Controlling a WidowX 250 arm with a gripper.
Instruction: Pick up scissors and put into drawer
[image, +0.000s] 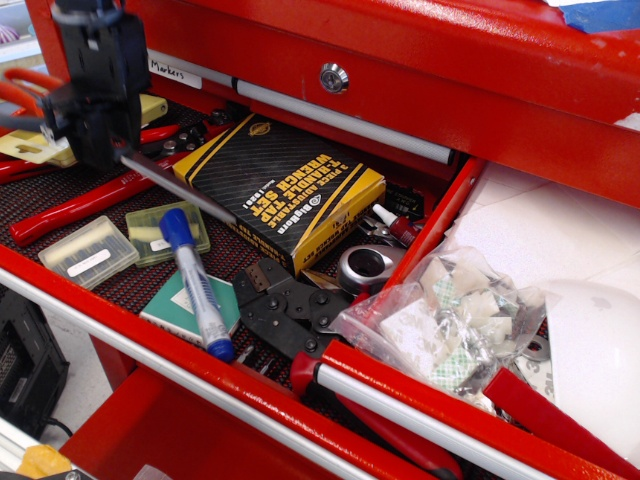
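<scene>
The scissors (180, 187) have long silver blades and orange-red handle loops at the far left edge. My black gripper (103, 152) is shut on them near the pivot, at the back left of the drawer. The blades slant down to the right, with the tip by the middle of the long front-left side of the black and yellow wrench box (280, 190). The scissors look raised off the liner, tilted. The wide red drawer (120, 335) is open, with a dark mesh liner and a silver bar along its front.
Red pliers (70, 205) lie below the gripper. Two clear plastic boxes (88, 252), a blue-capped marker (197, 290) and a black crimping tool (295, 310) lie toward the front. A narrower drawer with white sheets (540, 235) and a bag of parts (450, 320) are on the right.
</scene>
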